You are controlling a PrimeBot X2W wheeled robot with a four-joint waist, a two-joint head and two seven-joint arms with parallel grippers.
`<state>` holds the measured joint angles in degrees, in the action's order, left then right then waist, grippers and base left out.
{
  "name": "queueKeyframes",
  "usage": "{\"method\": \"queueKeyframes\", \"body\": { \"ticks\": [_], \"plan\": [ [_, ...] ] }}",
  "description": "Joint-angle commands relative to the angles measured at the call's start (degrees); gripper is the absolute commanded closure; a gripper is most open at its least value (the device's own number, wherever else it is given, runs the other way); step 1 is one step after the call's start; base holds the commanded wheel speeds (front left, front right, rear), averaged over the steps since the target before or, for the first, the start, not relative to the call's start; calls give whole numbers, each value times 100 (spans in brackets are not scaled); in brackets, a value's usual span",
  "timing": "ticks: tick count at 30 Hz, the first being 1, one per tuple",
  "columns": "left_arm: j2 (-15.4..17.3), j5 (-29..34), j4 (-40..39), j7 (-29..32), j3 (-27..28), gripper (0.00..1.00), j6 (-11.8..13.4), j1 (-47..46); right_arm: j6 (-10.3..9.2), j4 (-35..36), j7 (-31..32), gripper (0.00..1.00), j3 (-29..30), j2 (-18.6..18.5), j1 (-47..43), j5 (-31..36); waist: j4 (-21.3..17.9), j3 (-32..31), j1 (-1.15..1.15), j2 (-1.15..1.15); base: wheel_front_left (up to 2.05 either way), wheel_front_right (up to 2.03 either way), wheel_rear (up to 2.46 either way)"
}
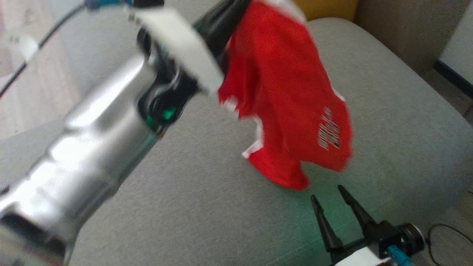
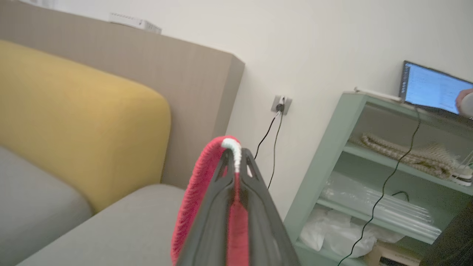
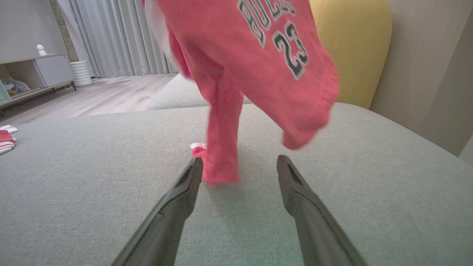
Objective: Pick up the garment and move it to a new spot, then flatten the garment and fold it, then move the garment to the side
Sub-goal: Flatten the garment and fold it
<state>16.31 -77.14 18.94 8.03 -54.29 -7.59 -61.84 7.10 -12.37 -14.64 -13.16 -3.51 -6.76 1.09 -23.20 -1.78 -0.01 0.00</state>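
Note:
The garment [image 1: 284, 92] is a red jersey with white trim and dark lettering, hanging in the air over a grey sofa seat [image 1: 207, 192]. Its lowest corner brushes the cushion. My left gripper [image 2: 235, 157] is shut on the jersey's white-edged hem, high at the top of the head view, behind my pale forearm. My right gripper [image 1: 329, 194] stands open low at the right, just in front of the dangling cloth. In the right wrist view the garment [image 3: 255, 59] hangs ahead, and its lowest fold hangs down to the fingertips [image 3: 195, 168].
A yellow cushion [image 2: 74, 129] and a beige backrest [image 2: 155, 74] stand behind the seat. A pale green shelf [image 2: 369, 170] with cables and a laptop sits to the side. More folded red cloth [image 3: 5, 140] lies at the seat's far left edge.

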Motion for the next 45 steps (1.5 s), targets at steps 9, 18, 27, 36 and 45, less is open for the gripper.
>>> {"method": "queueKeyframes", "body": {
  "ticks": [9,18,27,36,45],
  "plan": [
    [1390,6,-370,-66,-547,100,10,1546,39,218,-36,0,8,-164,-5,-195,1087,432,1,0,0,0,0],
    [1478,103,-61,-270,-671,100,10,1618,39,-332,-36,0,271,-219,451,-1541,1616,710,1,0,0,0,0],
    [1414,37,-10,-376,-787,100,10,1488,39,-1182,6,0,-442,-921,1271,-3150,1778,799,1,0,0,0,0],
    [1376,-67,-26,-398,-918,100,10,1347,39,-1708,7,0,-1400,-1242,1981,-3859,1753,880,1,0,0,0,0],
    [1368,-152,-31,-475,-1036,100,10,1232,39,-2225,-32,100,-1768,-1232,2467,-3996,1804,959,1,0,0,0,0]
  ]
}}
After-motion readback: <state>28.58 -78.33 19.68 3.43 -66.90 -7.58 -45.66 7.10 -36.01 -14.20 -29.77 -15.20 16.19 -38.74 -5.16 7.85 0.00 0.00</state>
